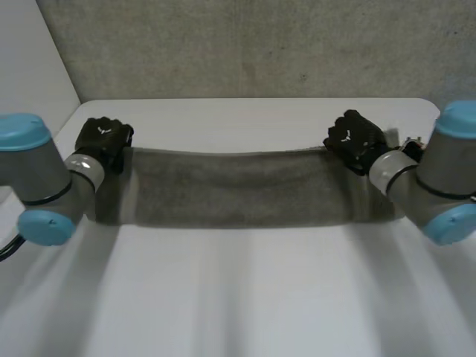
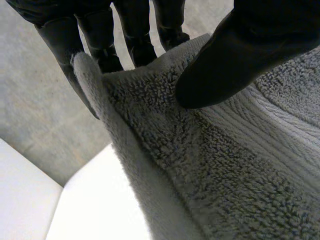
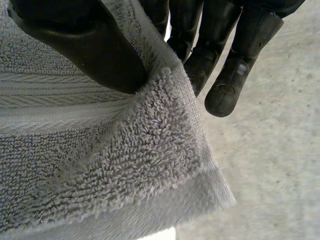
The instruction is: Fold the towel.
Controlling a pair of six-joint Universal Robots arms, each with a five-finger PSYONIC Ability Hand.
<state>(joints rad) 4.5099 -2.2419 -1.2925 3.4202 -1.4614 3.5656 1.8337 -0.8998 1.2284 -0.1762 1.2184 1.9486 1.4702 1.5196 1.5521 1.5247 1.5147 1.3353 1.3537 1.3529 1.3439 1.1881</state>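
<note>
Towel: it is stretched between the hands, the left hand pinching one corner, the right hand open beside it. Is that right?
No. The right hand also pinches a corner of the towel, thumb against fingers, as the right wrist view shows. The rest stands.

The towel [image 1: 238, 190] is plain grey, its looped pile crossed by a woven herringbone band [image 3: 50, 95]. The left hand [image 1: 104, 137] and the right hand [image 1: 357, 140] are black. The tabletop [image 1: 245, 297] is white, and the wall [image 1: 245, 44] is mottled grey.
</note>
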